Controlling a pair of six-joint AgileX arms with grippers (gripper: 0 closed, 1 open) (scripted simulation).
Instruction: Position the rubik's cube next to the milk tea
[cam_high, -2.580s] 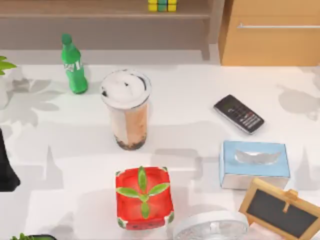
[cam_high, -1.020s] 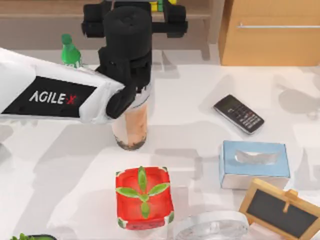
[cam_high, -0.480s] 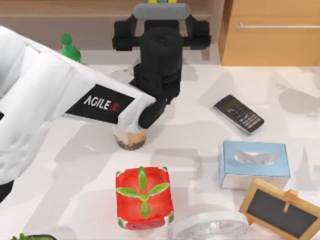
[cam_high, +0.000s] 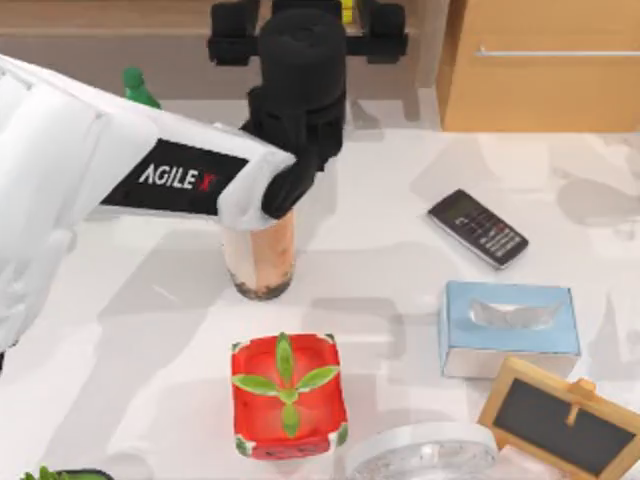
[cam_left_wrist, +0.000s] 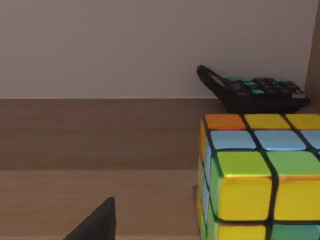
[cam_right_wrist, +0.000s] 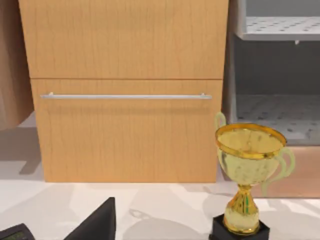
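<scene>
At twelve o'clock, on the shelf, my left gripper (cam_high: 307, 15) reaches for the rubik's cube (cam_left_wrist: 260, 175); finger spread I cannot tell; next, straddle and grip.

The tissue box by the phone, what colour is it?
Light blue tissue box, white tissue on top; top view.

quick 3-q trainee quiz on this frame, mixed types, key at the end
1. True or false: the small cube of coloured squares stands on the white table beside the tall clear cup of peach milk tea.
2. What lies behind the cube on the wooden shelf? A) black calculator B) gold trophy C) green soda bottle
3. Which arm's gripper is up at the shelf, reaching over the cup?

Key: 1 false, it is on the shelf. 2 A. 3 left; the right arm is parked facing a wooden drawer cabinet.
</scene>
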